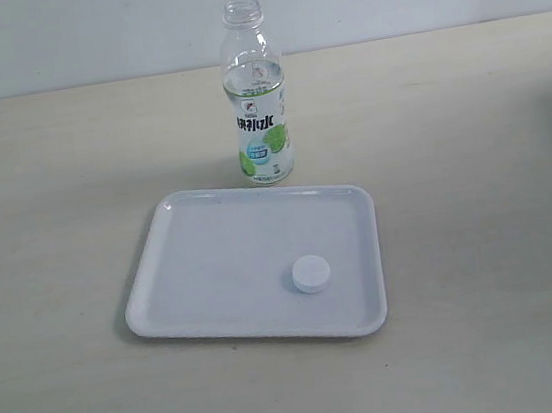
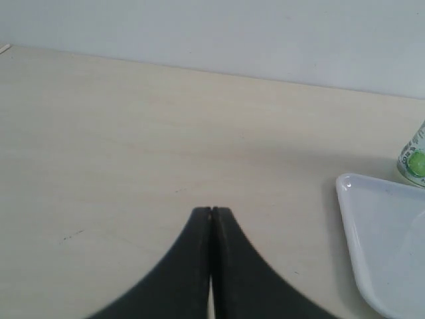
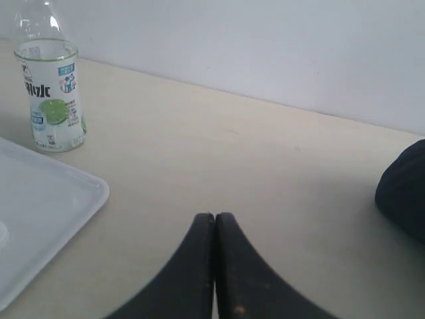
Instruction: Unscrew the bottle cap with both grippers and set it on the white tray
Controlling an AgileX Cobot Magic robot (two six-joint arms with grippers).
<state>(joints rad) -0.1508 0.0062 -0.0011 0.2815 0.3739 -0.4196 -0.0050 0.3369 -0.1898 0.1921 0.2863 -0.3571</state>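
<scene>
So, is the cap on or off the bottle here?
Off. The bottle stands upright with its threaded neck bare, and the bottle cap lies flat inside the white tray.

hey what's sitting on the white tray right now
Only the bottle cap lies on the white tray, toward its near right corner in the exterior view. The patch of tray under the cap is covered. The bottle stands off the tray, behind it.

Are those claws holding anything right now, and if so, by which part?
Nothing. The left claw and the right claw are both shut and empty; the bottle cap lies on the white tray.
</scene>
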